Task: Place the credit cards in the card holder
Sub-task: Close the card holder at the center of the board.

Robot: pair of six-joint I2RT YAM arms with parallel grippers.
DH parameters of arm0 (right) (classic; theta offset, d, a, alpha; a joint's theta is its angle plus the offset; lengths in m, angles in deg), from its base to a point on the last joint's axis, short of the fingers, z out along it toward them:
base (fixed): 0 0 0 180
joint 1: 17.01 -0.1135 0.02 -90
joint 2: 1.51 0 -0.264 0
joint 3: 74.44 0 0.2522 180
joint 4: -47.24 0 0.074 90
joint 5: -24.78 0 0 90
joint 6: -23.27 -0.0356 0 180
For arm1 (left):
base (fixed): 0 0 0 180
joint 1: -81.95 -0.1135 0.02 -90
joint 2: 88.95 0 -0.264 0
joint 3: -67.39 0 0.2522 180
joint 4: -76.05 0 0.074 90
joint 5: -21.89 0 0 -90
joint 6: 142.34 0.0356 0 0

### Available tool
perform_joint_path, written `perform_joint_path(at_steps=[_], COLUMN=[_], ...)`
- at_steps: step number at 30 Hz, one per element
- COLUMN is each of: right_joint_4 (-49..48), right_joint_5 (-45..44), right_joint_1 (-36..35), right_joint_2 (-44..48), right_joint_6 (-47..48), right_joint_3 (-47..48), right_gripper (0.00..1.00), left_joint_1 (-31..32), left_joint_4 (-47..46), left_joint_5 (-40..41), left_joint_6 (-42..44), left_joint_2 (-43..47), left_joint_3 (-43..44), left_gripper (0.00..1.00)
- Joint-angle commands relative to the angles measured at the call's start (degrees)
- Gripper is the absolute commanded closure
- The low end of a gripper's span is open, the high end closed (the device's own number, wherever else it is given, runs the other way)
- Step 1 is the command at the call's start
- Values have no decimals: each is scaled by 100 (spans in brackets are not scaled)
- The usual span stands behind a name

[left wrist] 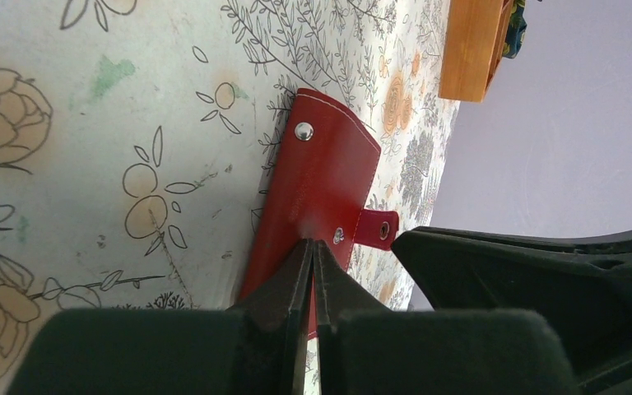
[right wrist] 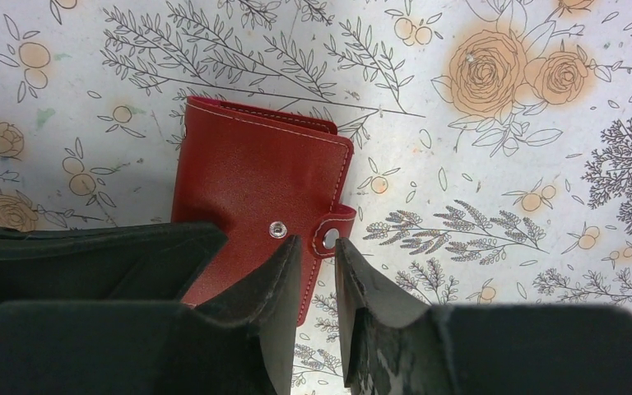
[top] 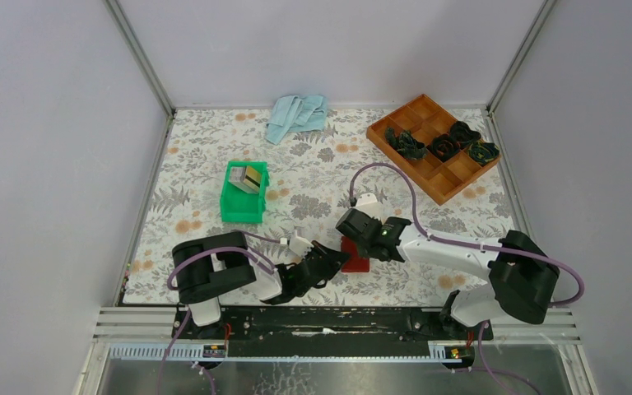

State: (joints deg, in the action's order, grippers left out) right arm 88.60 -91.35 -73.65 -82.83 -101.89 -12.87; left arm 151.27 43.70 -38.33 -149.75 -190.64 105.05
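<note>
1. Left pincer of mine is shut, its tips resting on top of the card holder. The holder lies folded shut and flat on the table, close in front of my 2 bases.
2. My right pincer has its jaws a little apart, gripping nothing, with the snap tab at their mouth. I cannot tell whether a tip touches it.
3. The tab sticks out past the cover's edge, its snap beside the stud rather than on it, so it looks unfastened to me.
4. Risk 1: I cannot tell whether my left tips bear down on the cover. If they do, they hold the holder shut against any lift.
5. Risk 2: the cover is smooth and my left tips only rest on it. A tug on the tab could pull the holder out from under my left tips or swing it round.
6. Risk 3: my 2 pincers crowd 1 corner, so their fingers could knock together.
7. What I take to be the credit cards stand in the green bin, well apart to the back left, with none in hand.
8. Farther back are an orange tray with dark bundles and a blue cloth. Neither lies between bin and holder.
</note>
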Motion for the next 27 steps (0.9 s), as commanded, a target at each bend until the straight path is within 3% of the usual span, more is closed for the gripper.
perform_joint_path(at_steps=[1, 27], right_joint_4=[-2, 71], right_joint_5=[-243, -375], right_joint_1=[-53, -47], right_joint_2=[-111, -312], right_joint_6=[9, -52], right_joint_3=[252, 210], right_gripper=[71, 75], left_joint_1=[-2, -2], left_joint_4=[412, 322], left_joint_5=[-209, -208], left_joint_6=[108, 73], left_joint_2=[-233, -245], left_joint_3=[9, -58], left_gripper=[92, 92])
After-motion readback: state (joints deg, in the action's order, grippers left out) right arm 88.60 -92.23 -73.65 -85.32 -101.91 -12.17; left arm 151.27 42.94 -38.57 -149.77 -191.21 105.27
